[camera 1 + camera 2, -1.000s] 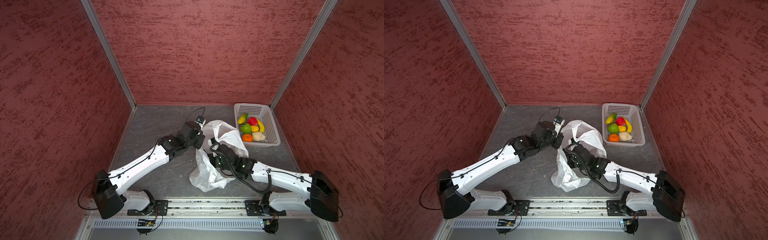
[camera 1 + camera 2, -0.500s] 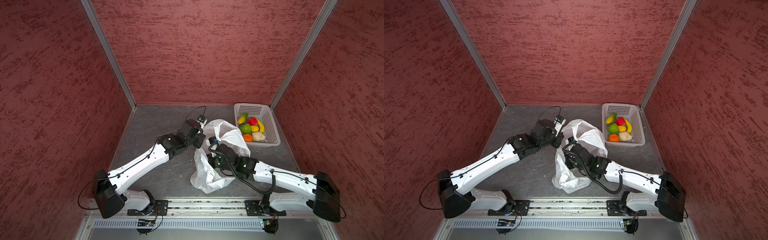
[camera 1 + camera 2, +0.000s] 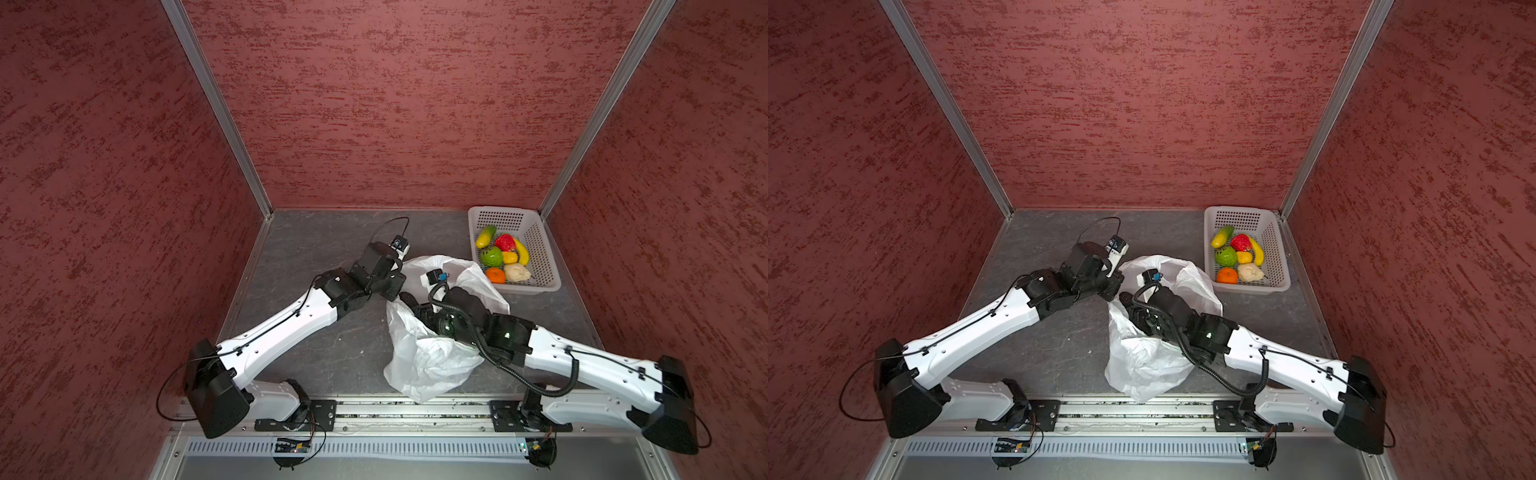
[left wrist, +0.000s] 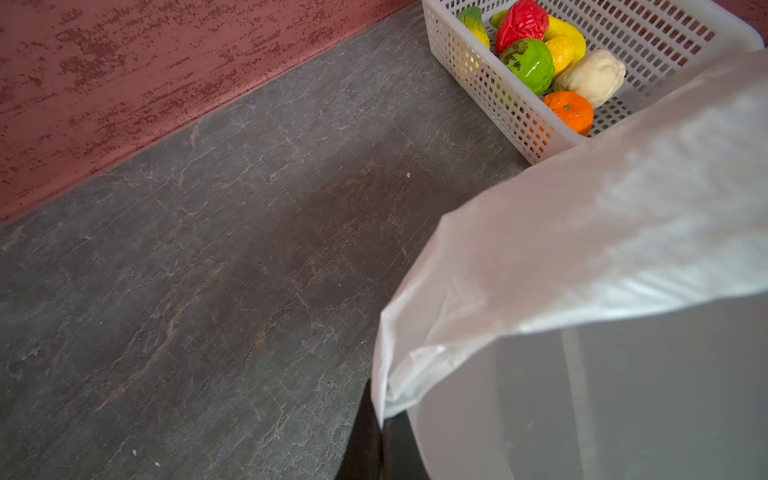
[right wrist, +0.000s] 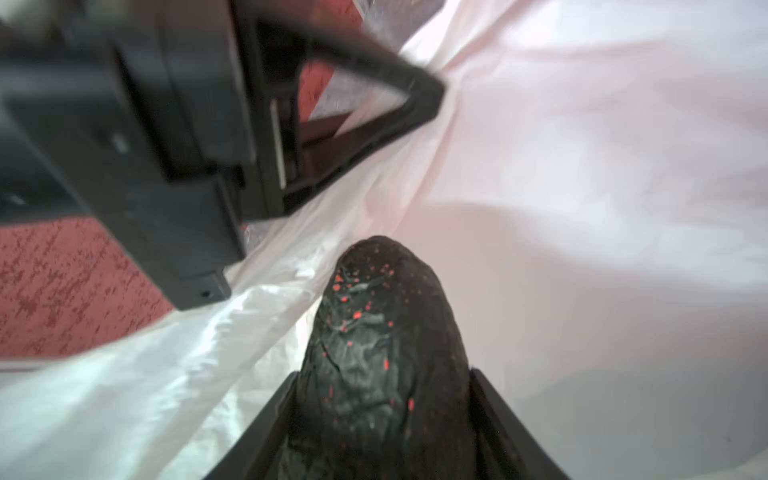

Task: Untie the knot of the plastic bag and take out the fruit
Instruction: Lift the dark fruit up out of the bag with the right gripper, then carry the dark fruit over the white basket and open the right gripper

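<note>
The white plastic bag (image 3: 428, 365) (image 3: 1142, 365) lies open on the grey floor, and its knot is out of view. My left gripper (image 3: 397, 286) (image 4: 380, 419) is shut on the bag's rim (image 4: 582, 232) and holds the mouth up. In the mouth, my right gripper (image 3: 411, 302) (image 5: 382, 376) is shut on a dark, red-speckled fruit (image 5: 382, 332) (image 3: 1125, 298), just below the left gripper (image 5: 432, 91). Several other fruit, among them an orange (image 3: 494, 275) and a red berry (image 4: 521, 23), lie in the basket.
The white perforated basket (image 3: 548, 284) (image 3: 1281, 284) (image 4: 478, 79) stands in the back right corner, just beyond the bag. Red walls close the floor in on three sides. A metal rail (image 3: 415, 409) with both arm bases runs along the front edge.
My right gripper has risen a little with the dark fruit. The left arm has hardly moved and keeps its hold on the bag.
</note>
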You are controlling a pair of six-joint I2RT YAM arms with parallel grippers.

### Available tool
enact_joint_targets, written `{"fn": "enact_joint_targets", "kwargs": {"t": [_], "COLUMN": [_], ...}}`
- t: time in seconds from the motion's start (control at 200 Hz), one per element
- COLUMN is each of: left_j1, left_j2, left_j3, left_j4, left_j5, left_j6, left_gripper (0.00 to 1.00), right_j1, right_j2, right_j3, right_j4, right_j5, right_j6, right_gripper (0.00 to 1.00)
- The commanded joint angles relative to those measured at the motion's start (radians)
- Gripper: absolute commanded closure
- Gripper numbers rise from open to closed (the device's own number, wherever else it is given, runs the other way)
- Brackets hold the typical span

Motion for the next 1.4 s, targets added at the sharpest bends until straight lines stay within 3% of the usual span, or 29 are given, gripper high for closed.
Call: {"fn": "enact_joint_targets", "kwargs": {"t": [0.0,0.26,0.611,0.982,1.112,1.393], "left_j1": [-0.036,-0.13,-0.078,-0.042,-0.032,-0.001], "left_j2": [-0.029,0.014,0.0,0.001,0.0,-0.02], "left_j3": [0.001,0.016,0.052,0.084,0.082,0.079], "left_j4": [0.006,-0.016,-0.06,-0.103,-0.119,-0.145], "left_j5": [-0.02,-0.059,-0.085,-0.102,-0.115,-0.128], "left_j6": [0.043,0.04,0.045,0.091,0.1,0.104], "left_gripper": [1.0,1.0,1.0,1.0,1.0,1.0], "right_j1": [0.003,-0.06,-0.082,-0.126,-0.203,-0.512], "right_j2": [-0.025,-0.046,-0.117,-0.207,-0.242,-0.256], "right_j3": [0.06,0.086,0.073,0.202,0.227,0.212], "right_j4": [-0.05,-0.041,-0.013,-0.124,-0.19,-0.226], "right_j5": [0.113,0.165,0.116,0.182,0.202,0.115], "right_j6": [0.005,0.028,0.058,0.035,0.01,-0.076], "right_gripper": [0.72,0.72,0.73,0.72,0.72,0.72]}}
